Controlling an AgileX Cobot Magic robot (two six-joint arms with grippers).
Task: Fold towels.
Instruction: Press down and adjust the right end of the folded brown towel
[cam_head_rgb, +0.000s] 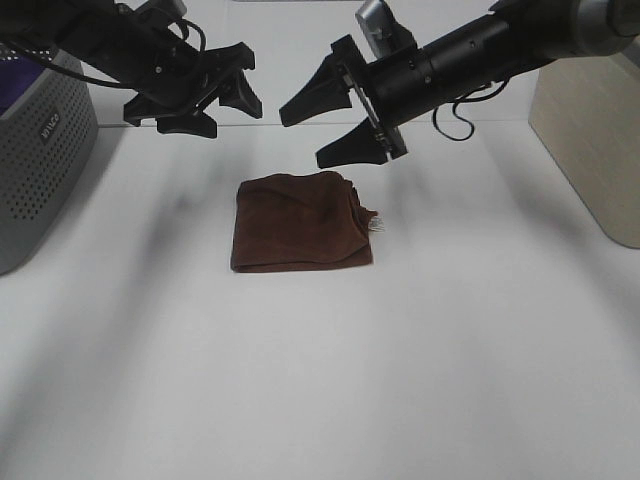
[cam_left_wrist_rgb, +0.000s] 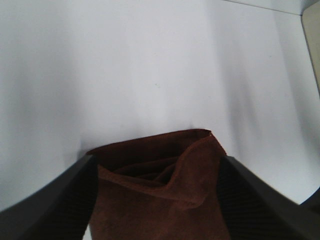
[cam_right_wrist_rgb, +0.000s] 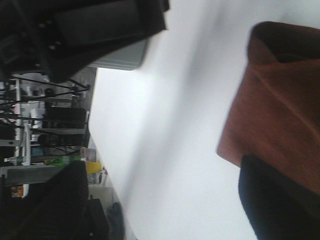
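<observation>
White table (cam_head_rgb: 320, 390), bare at near edge. Mid-table: brown towel (cam_head_rgb: 300, 222) lying folded into a rough square, small tag at its right edge. Above its far side hang left gripper (cam_head_rgb: 228, 118) and right gripper (cam_head_rgb: 305, 138), both spread wide, holding nothing, clear of cloth. Grey perforated basket (cam_head_rgb: 40, 150) far left; beige bin (cam_head_rgb: 590, 150) far right.

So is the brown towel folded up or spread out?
Folded. The brown towel lies as a small, thick square on the table, and the left wrist view shows stacked layers at its edge.
</observation>
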